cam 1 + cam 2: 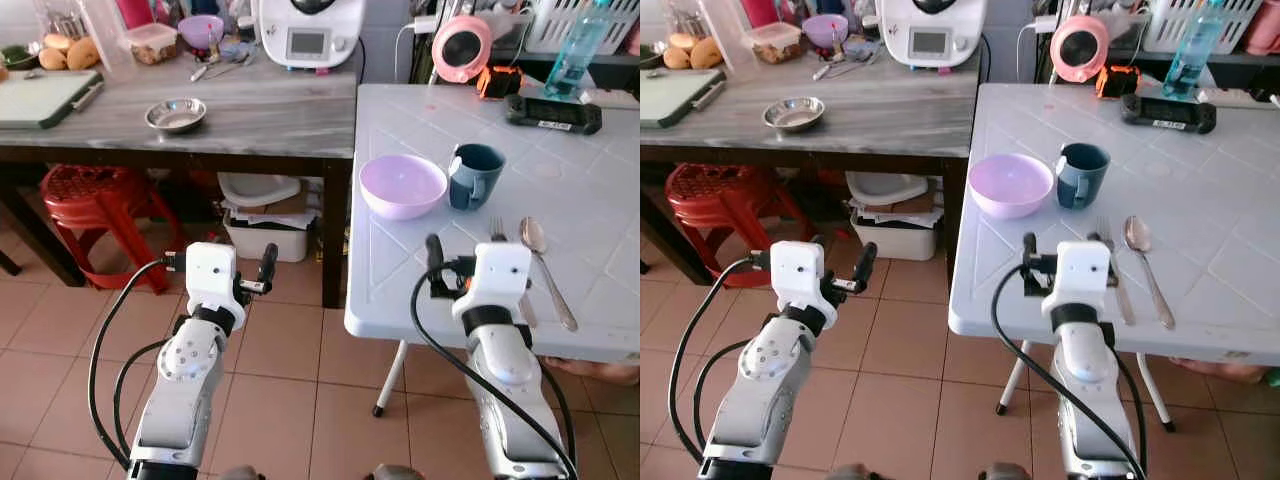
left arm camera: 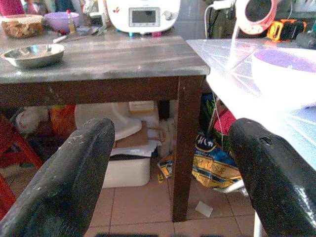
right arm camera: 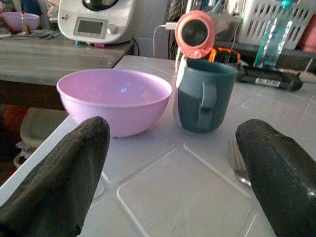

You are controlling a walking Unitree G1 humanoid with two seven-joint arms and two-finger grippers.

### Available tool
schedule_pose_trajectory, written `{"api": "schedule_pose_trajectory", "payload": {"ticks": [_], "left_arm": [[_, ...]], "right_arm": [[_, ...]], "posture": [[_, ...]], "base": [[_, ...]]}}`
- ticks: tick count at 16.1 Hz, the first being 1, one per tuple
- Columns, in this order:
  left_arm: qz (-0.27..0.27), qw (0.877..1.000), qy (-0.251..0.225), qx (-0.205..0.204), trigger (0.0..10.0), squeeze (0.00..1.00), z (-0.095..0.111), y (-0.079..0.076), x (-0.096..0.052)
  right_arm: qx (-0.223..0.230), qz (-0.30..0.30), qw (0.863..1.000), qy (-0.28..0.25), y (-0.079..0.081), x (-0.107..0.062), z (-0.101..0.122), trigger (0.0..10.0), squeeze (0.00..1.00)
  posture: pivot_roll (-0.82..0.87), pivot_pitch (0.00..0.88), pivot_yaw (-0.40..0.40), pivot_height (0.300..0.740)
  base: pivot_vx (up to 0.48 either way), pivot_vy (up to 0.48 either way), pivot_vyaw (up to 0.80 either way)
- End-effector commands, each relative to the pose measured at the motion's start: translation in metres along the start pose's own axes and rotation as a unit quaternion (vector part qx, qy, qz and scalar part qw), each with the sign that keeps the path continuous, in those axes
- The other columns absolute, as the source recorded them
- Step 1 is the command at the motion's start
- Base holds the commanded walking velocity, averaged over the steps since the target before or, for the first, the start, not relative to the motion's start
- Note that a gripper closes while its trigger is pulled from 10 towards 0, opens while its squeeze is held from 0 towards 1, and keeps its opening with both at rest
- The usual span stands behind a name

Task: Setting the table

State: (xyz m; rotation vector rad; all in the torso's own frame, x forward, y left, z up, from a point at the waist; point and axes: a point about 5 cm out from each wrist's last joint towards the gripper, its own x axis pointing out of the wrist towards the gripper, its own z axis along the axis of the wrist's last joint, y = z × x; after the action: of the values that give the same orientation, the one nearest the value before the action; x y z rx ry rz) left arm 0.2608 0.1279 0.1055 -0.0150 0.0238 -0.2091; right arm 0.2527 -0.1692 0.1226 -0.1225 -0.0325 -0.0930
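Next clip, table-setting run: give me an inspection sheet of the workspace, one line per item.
Surface: white plastic table, cutlery by its near edge.
Job's things: purple bowl beside blue mug; fork and spoon lie side by side nearer the robot.
Clutter: black handheld device, plastic bottle, pink round gadget at the far edge.
Grippers: left gripper over the floor, jaws open, empty; right gripper over the table's near edge, facing the bowl, jaws open, empty.
Cables: black cables loop along both arms.
Surroundings: wooden counter with steel dish and white appliance; red stool; tiled floor.
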Motion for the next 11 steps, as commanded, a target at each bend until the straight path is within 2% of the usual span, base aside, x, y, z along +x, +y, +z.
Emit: {"api": "schedule_pose_trajectory", "payload": {"ticks": [1,3,6,9,11], "left_arm": [[-0.002,1.0,-0.011,0.0,10.0,0.0,0.005,0.0,0.0],[-0.002,1.0,-0.011,0.0,10.0,0.0,0.005,0.0,-0.001],[-0.004,1.0,-0.01,0.0,10.0,0.0,0.004,-0.001,-0.001],[-0.017,1.0,-0.008,-0.003,10.0,0.0,0.003,-0.002,0.0],[-0.018,1.0,-0.009,-0.002,10.0,0.0,0.004,-0.002,0.0]], "right_arm": [[-0.003,0.004,1.0,-0.016,0.001,0.003,0.007,10.0,0.0],[-0.002,0.004,1.0,-0.019,0.002,0.002,0.009,10.0,0.0],[-0.002,0.005,1.0,-0.021,0.002,0.002,0.009,10.0,0.0],[-0.038,0.012,0.998,-0.044,0.001,0.004,0.015,10.0,0.0],[-0.042,0.01,0.998,-0.05,0.001,0.006,0.019,10.0,0.0]], "posture": [[-0.08,0.0,0.04,0.74],[-0.08,0.0,0.042,0.74],[-0.08,0.0,0.043,0.74],[-0.08,0.0,0.046,0.74],[-0.08,0.0,0.045,0.74]], "base": [[0.262,0.0,0.0],[0.257,0.0,0.0],[0.08,0.0,0.0],[0.247,0.0,0.0],[0.281,0.0,0.0]]}}
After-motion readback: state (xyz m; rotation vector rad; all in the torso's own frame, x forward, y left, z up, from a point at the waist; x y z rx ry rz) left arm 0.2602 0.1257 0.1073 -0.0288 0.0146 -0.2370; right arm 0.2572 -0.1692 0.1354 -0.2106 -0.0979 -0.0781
